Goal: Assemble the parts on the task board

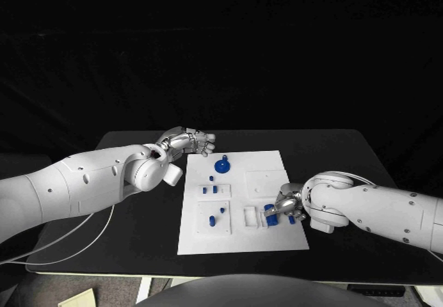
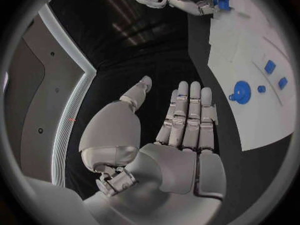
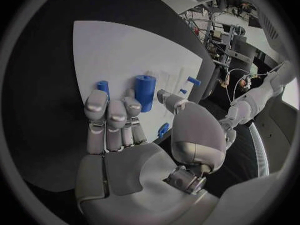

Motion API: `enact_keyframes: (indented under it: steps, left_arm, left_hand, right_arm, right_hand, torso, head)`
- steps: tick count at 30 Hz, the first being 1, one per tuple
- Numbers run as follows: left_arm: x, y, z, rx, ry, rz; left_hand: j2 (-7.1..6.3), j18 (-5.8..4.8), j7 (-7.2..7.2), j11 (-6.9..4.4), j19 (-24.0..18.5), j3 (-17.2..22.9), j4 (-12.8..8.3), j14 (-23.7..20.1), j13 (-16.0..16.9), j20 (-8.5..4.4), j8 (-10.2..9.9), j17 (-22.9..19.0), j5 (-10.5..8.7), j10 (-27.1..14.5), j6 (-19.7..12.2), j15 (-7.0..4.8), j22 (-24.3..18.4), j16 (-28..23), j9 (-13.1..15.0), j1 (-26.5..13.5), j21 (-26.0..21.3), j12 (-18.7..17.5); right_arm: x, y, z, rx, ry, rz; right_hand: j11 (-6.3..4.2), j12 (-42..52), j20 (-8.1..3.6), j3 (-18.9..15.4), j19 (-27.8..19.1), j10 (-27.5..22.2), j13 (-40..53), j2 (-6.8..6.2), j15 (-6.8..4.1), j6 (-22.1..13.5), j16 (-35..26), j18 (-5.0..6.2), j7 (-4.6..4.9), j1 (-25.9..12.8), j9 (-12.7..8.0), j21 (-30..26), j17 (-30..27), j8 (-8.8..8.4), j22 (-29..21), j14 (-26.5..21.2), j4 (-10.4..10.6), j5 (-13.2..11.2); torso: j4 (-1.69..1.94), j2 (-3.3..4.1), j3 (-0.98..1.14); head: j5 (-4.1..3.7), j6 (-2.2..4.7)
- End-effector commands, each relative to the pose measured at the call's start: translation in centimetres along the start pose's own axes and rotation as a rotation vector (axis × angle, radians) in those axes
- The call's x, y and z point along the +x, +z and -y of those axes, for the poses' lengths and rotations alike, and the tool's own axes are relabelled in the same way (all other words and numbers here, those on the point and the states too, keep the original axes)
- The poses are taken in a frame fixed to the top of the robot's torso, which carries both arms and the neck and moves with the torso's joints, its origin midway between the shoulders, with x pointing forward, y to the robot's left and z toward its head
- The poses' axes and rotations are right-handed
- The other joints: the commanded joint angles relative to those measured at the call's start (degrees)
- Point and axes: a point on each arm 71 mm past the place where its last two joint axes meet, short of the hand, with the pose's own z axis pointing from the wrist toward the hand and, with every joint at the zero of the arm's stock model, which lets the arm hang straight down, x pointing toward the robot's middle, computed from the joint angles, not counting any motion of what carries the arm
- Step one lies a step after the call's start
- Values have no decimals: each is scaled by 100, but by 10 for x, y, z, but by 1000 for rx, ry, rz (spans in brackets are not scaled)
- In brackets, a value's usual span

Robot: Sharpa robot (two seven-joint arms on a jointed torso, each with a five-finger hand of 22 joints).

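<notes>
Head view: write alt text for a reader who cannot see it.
A white task board lies on a black table with small blue parts on it. The robot's right hand rests over blue parts near the board's right edge. Its left hand sits empty beyond the board's far left corner, by a round blue part.

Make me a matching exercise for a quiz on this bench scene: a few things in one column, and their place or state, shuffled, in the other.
Column one:
1. left hand
2. right hand
3. round blue disc part
4. task board

Column two:
A. lies near the board's far edge
B. white plate in the middle of the black table
C. open with fingers straight, off the board's far left corner
D. over the board's near right area, fingers by a blue cylinder lying on its side

Pairs: 1-C, 2-D, 3-A, 4-B
</notes>
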Motion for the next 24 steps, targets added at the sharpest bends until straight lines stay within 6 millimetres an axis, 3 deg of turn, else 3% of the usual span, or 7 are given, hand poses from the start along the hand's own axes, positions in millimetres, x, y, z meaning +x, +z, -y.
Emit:
enact_keyframes:
  steps: [1,5,9,12,17,22,24]
  left_arm:
    - [2,1,1,6,-12,-16]
    - [2,0,1,5,-12,-14]
    - [1,0,1,4,-12,-14]
    - [1,1,1,4,-12,-14]
    - [1,1,1,4,-12,-15]
    - [1,1,1,4,-12,-14]
    - [0,1,1,3,-12,-14]
  left_hand:
    - [47,89,7,12,-4,-7,-20,2,-10,34,7,11,-10,-42,-48,21,10,-32,-10,-9,-24,9]
    - [57,90,7,12,-3,-3,-32,3,-11,35,7,15,-9,-41,-49,22,13,-36,-11,9,-27,11]
    - [83,89,8,12,1,3,-33,5,-12,37,7,20,-8,-41,-50,22,16,-40,-11,18,-29,12]
    - [92,90,9,12,1,6,-38,6,-13,37,6,22,-7,-41,-52,22,18,-42,-12,29,-31,12]
    - [99,90,10,12,1,8,-49,7,-14,38,5,25,-6,-40,-53,23,20,-46,-13,43,-33,13]
    - [100,90,10,12,1,8,-52,7,-15,38,5,26,-6,-41,-54,23,21,-47,-13,47,-34,13]
    - [99,90,10,12,1,8,-57,7,-15,38,5,28,-6,-41,-55,23,22,-49,-14,52,-35,13]
  right_arm:
    - [14,4,0,1,-25,-47]
    - [15,5,1,4,-23,-46]
    - [14,4,2,4,-10,-28]
    - [15,3,0,-3,16,-35]
    - [15,4,-2,-10,39,-36]
    - [13,3,3,-1,65,-18]
    - [13,0,6,0,78,-15]
  right_hand:
    - [5,1,-14,40,-35,-82,10,60,-6,70,-35,579,65,59,-1420,35,15,-8,81,-12,-47,-6]
    - [-4,-1,-15,93,-42,-78,16,107,-14,100,-45,579,54,146,-1402,48,31,5,86,-8,-120,-6]
    - [-31,-10,-7,315,-54,-58,18,334,-35,205,-60,579,25,296,-1365,64,60,52,88,7,-207,-6]
    - [-38,-14,8,341,-61,-48,20,317,-41,230,-69,579,18,284,-1354,77,70,59,93,11,-249,-7]
    - [-38,-29,39,304,-74,-45,21,128,-42,243,-90,579,17,150,-1345,92,82,51,94,9,-246,-6]
    - [-45,-31,42,327,-76,-40,22,125,-45,262,-96,579,12,169,-1338,99,89,56,94,13,-284,0]
    - [-53,-35,46,374,-79,-29,23,180,-51,300,-104,579,1,201,-1330,105,97,67,93,19,-333,24]
  torso:
    - [1,4,-3]
    - [3,6,-1]
    - [-2,10,-8]
    - [-2,15,-6]
    - [1,20,2]
    - [1,21,1]
    - [-3,21,0]
  head:
    - [1,-9]
    - [3,-15]
    - [-6,-15]
    - [-11,-14]
    - [-3,-11]
    - [-12,-12]
    - [-5,-10]
